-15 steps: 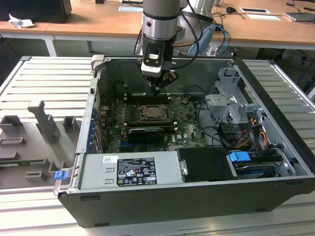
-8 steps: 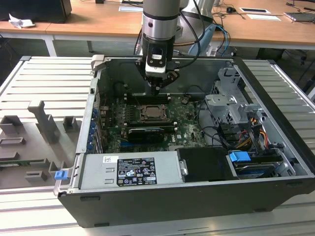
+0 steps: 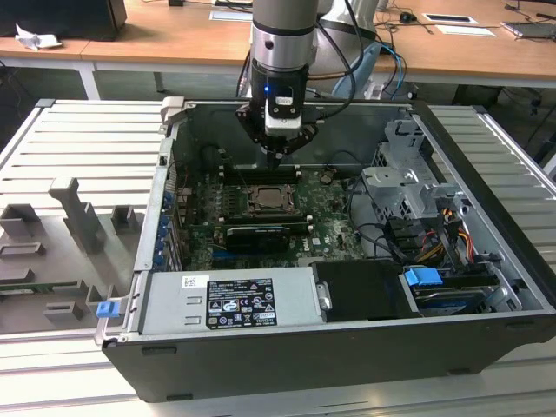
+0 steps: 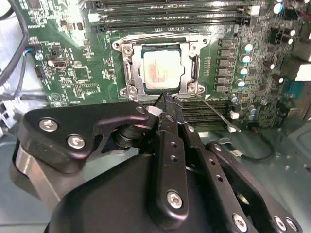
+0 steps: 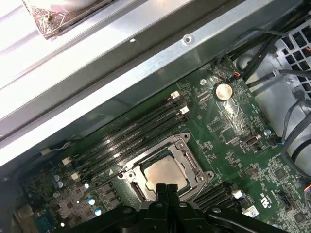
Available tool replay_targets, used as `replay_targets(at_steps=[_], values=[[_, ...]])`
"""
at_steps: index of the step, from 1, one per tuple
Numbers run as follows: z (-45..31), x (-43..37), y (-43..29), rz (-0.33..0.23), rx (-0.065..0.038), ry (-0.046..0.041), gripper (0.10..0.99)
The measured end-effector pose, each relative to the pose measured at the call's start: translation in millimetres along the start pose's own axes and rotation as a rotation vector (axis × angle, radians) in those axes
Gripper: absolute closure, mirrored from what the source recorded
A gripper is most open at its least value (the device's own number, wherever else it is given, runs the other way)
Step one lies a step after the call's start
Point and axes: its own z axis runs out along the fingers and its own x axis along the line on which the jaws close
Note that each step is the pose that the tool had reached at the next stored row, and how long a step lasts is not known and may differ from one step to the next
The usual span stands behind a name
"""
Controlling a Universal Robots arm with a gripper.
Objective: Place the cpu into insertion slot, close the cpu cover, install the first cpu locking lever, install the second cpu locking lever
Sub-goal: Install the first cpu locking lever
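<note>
While clenched, tips pressed together w/ nothing seen between them, gripper (image 4: 165,97) hung just over one edge of cover (image 4: 129,68) in second wrist view. Cover lay flat on slot (image 4: 140,73); cpu (image 4: 163,70) sat inside, pale top showing thru the cut-out. Thin wire lever (image 4: 218,114) angled away from a slot corner beside the tips. Beyond: RAM slots (image 4: 170,19), then case wall (image 5: 146,73).

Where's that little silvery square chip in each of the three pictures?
Exterior view: cpu, centre of the green board.
Second wrist view: cpu, inside the silver frame.
First wrist view: cpu, inside the same frame.
Shared landmark: the long black memory slots beside it.
</note>
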Motion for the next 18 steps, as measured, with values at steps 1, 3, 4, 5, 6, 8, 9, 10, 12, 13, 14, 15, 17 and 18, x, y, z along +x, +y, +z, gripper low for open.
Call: replay_targets(at_steps=[1, 3, 4, 5, 6, 8, 9, 10, 12, 13, 14, 15, 17, 18], values=[[0.0, 0.0, 0.0, -0.036, 0.000, 0.0008, 0.980], [0.0, 0.0, 0.0, -0.064, 0.000, 0.0013, 0.980], [0.0, 0.0, 0.0, -0.081, 0.001, 0.0017, 0.980], [0.0, 0.0, 0.0, -0.092, 0.001, 0.0020, 0.980], [0.0, 0.0, 0.0, -0.103, 0.001, 0.0022, 0.980], [0.0, 0.0, 0.0, -0.132, 0.001, 0.0028, 0.980], [0.0, 0.0, 0.0, -0.146, 0.001, 0.0031, 0.980], [0.0, 0.0, 0.0, -0.167, 0.001, 0.0036, 0.980], [0.0, 0.0, 0.0, -0.197, 0.002, 0.0042, 0.980], [0.0, 0.0, 0.0, -0.208, 0.002, 0.0045, 0.980], [0.0, 0.0, 0.0, -0.223, 0.002, 0.0048, 0.980], [0.0, 0.0, 0.0, -0.236, 0.002, 0.0050, 0.980], [0.0, 0.0, 0.0, -0.264, 0.002, 0.0057, 0.980], [0.0, 0.0, 0.0, -0.288, 0.002, 0.0062, 0.980]])
